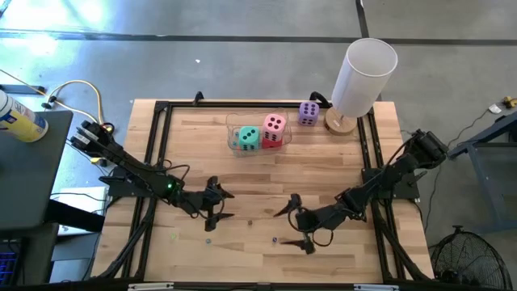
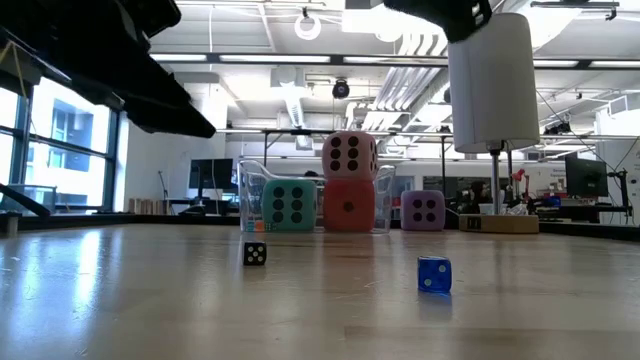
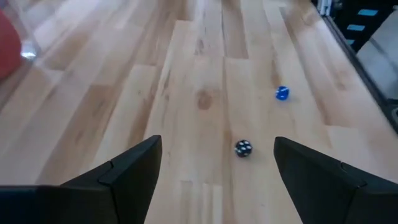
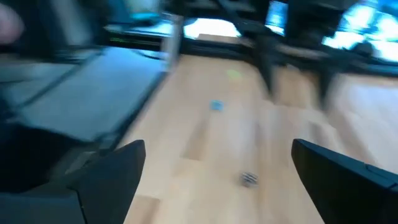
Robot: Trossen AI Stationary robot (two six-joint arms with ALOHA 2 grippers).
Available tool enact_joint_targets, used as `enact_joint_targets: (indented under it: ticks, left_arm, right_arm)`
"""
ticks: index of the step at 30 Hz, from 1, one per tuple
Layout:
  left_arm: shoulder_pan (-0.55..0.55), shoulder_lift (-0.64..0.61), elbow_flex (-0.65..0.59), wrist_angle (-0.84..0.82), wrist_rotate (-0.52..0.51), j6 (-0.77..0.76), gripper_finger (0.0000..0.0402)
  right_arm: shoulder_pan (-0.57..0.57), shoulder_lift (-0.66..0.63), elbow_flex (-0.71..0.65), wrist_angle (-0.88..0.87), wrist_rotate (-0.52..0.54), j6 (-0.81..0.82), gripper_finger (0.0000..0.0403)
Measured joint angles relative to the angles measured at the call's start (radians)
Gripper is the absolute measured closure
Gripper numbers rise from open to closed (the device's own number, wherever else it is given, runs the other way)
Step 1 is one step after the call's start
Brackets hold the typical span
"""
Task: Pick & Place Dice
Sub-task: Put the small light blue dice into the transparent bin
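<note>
Since three dice are gathered in the clear container [image 1: 242, 129] at the bench's [image 1: 323, 178] far side, pink die [image 1: 275, 124] stacked on red die [image 1: 271, 141] beside teal die [image 1: 247, 137], sorting looks partly done; purple die [image 1: 308, 113] sits outside by the white cylinder [image 1: 363, 74]. Left claw [image 1: 220, 205] and right claw [image 1: 295, 225] hover spread apart, holding nothing, near two tiny dice [image 3: 243, 148].
</note>
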Motion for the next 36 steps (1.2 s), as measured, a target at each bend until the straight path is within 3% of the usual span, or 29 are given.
enact_joint_targets:
  ticks: [3,9,14,19,23,29,36]
  left_arm:
    - [-0.022,-0.005,0.005,0.002,0.041,-0.008,0.0099]
    - [-0.140,-0.004,0.024,0.003,0.049,-0.011,0.0099]
    - [-0.262,0.038,0.024,0.006,-0.071,-0.101,0.0099]
    - [-0.420,0.115,0.025,0.007,-0.285,-0.202,0.0114]
    - [-0.509,0.201,0.025,0.007,-0.346,-0.341,0.0138]
    - [-0.558,0.351,0.025,0.006,-0.348,-0.524,0.0164]
    - [-0.553,0.429,0.026,0.011,-0.361,-0.537,0.0180]
  right_arm:
    - [-0.003,0.000,0.000,-0.036,0.087,0.065,0.0007]
    - [0.004,0.015,0.000,-0.085,0.055,0.145,0.0007]
    - [0.015,0.049,0.000,-0.085,0.051,0.123,0.0007]
    - [0.011,0.070,0.000,-0.087,0.040,0.107,0.0007]
    - [0.000,0.070,0.000,-0.084,0.028,0.122,0.0007]
    - [0.001,0.070,0.000,-0.077,0.026,0.144,0.0007]
    - [-0.001,0.070,0.000,-0.020,0.003,0.109,0.0007]
